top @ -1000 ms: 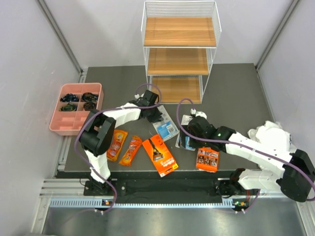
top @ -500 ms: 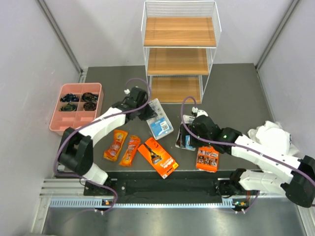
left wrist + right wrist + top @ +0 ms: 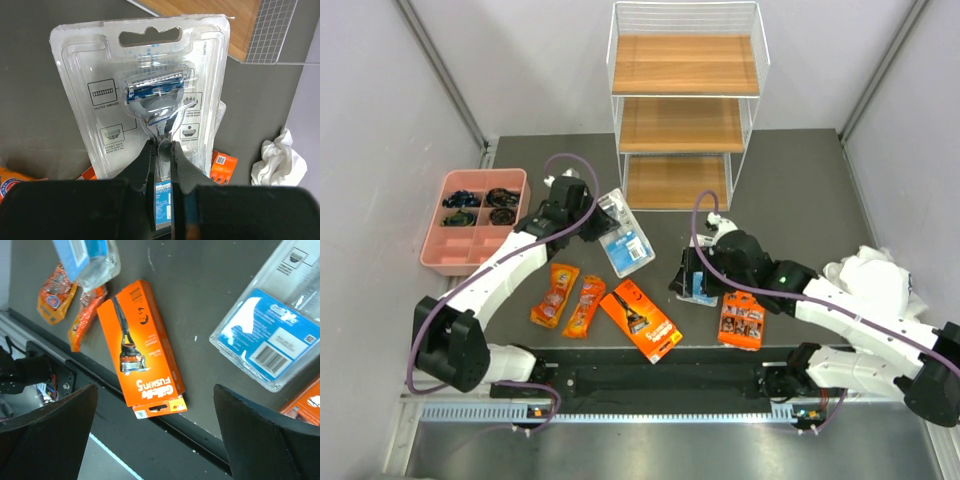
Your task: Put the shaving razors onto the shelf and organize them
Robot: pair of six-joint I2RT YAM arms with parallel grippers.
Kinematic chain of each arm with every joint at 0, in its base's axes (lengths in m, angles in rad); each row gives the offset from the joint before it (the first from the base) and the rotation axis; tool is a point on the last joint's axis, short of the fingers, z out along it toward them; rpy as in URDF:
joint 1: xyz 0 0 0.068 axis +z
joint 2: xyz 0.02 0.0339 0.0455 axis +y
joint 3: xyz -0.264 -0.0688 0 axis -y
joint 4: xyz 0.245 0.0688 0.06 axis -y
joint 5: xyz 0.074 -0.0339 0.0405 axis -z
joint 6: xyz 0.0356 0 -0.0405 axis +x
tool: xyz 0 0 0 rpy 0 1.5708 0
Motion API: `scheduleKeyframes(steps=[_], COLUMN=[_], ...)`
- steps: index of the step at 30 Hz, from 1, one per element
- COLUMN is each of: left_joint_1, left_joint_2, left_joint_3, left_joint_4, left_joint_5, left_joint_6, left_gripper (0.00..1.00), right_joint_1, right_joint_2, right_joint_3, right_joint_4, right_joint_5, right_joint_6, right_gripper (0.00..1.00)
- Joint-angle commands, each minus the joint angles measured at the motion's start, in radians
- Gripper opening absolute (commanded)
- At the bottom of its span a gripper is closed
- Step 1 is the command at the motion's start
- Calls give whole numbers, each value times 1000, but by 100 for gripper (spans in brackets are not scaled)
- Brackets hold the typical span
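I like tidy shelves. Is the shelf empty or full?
Empty: the shelf shows three bare wooden boards, with nothing on any of them.

The worktop (image 3: 800, 180) was dark grey. The shelf (image 3: 685, 65) had a white wire frame and light brown wood-grain boards. The tray (image 3: 435, 255) was pink. The blister pack (image 3: 150, 95) in the black left fingers (image 3: 145, 175) was clear, with a blue and silver razor. The second blister pack (image 3: 270, 347) was clear with a blue and white label and black barcode. The long box (image 3: 140, 350) was orange with a black razor picture and white lettering. The two pouches (image 3: 555, 295) and the card (image 3: 741, 321) were orange; the cloth (image 3: 277, 160) was white.
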Motion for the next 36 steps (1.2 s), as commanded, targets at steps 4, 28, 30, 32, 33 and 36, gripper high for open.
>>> scheduleKeyframes(steps=[4, 28, 30, 32, 33, 36], left_joint_1=[12, 14, 14, 14, 14, 14], left_joint_2=[9, 18, 18, 16, 16, 18], left_joint_3=[-5, -9, -15, -28, -33, -44], left_joint_4=[35, 53, 70, 88, 103, 114], left_joint_5=[132, 235, 244, 263, 269, 280], left_joint_6=[34, 45, 33, 22, 13, 2], left_gripper=[0, 0, 0, 0, 0, 0], right_joint_1=[4, 21, 21, 21, 21, 21], right_joint_2=[16, 355, 360, 362, 365, 372], right_joint_3=[56, 232, 228, 221, 217, 209], right_joint_4=[135, 333, 330, 342, 347, 361], right_joint_5=[-66, -121, -123, -127, -133, -149], right_joint_6=[0, 60, 65, 71, 76, 85], right_gripper=[99, 85, 82, 79, 75, 59])
